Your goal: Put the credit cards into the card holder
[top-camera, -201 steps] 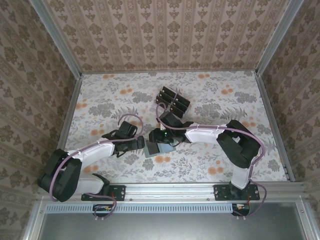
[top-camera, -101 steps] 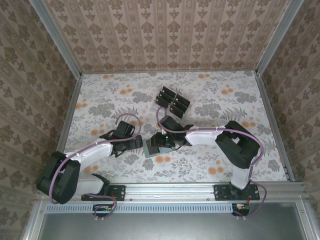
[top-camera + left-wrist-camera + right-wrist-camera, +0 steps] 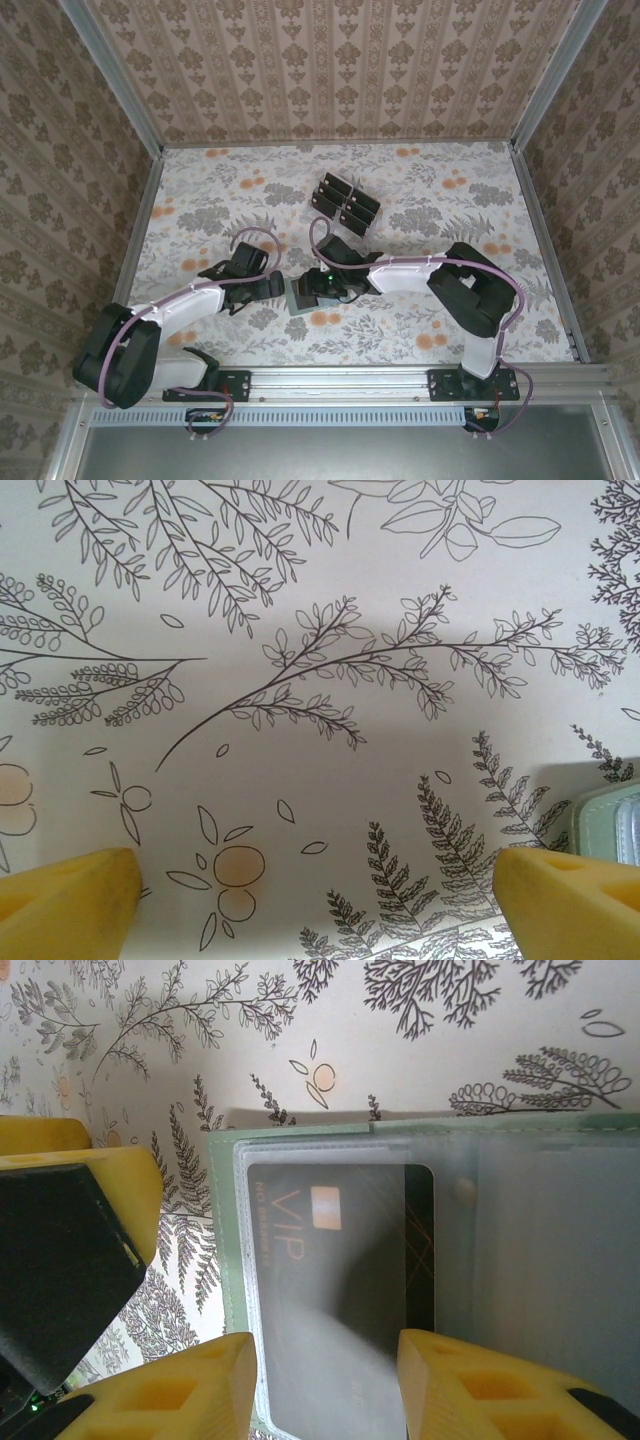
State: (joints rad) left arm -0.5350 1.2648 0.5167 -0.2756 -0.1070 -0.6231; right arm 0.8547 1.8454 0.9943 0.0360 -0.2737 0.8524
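The card holder (image 3: 560, 1230) lies open on the floral table, a grey-green sleeve with cloudy clear pockets; it also shows in the top view as the card holder (image 3: 297, 299). A dark credit card (image 3: 330, 1250) marked VIP lies in its left pocket, with the right edge bare. My right gripper (image 3: 328, 1360) hangs just over that card, jaws partly apart, gripping nothing. My left gripper (image 3: 320, 900) stands wide open over bare table, left of the card holder's edge (image 3: 612, 820). More credit cards stand in a clear rack (image 3: 346, 203) further back.
The two grippers, left gripper (image 3: 268, 288) and right gripper (image 3: 318, 288), are close together at the table's near middle. Patterned walls close in the table on three sides. A metal rail (image 3: 350, 380) runs along the near edge.
The right arm has crept a little toward the near edge over the card holder. The left arm shifted slightly at first and then held still.
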